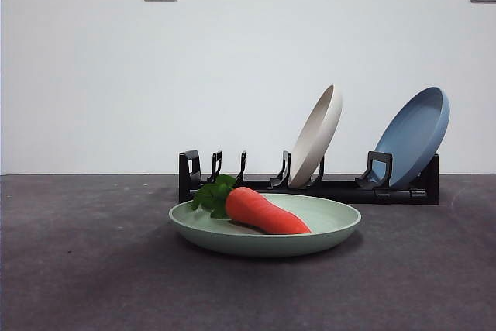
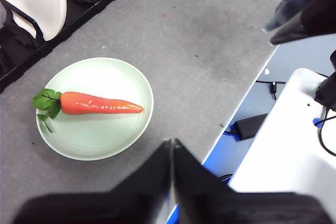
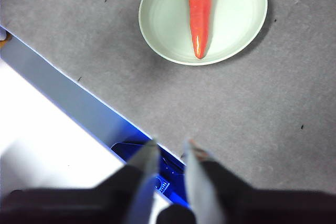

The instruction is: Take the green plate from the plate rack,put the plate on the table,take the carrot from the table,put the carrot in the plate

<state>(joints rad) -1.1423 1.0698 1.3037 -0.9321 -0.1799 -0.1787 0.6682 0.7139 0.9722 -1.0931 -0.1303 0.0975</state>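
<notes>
The green plate (image 1: 341,230) lies flat on the table (image 1: 77,269) in front of the plate rack (image 1: 341,190). The carrot (image 1: 263,211) lies in the plate, leaves toward the rack. The left wrist view shows the plate (image 2: 105,135), the carrot (image 2: 100,103) and the rack (image 2: 31,40). My left gripper (image 2: 171,148) is shut and empty, above the table's edge, apart from the plate. My right gripper (image 3: 169,150) stands slightly open and empty, also back over the table's edge, with the plate (image 3: 236,14) and carrot (image 3: 199,14) ahead of it. Neither gripper shows in the front view.
A cream-white plate (image 1: 316,137) and a blue plate (image 1: 415,137) stand in the rack; its left slots hold nothing. Beyond the table's edge are a white base (image 2: 294,145) and cables. A dark part of the other arm (image 2: 310,3) shows in the left wrist view.
</notes>
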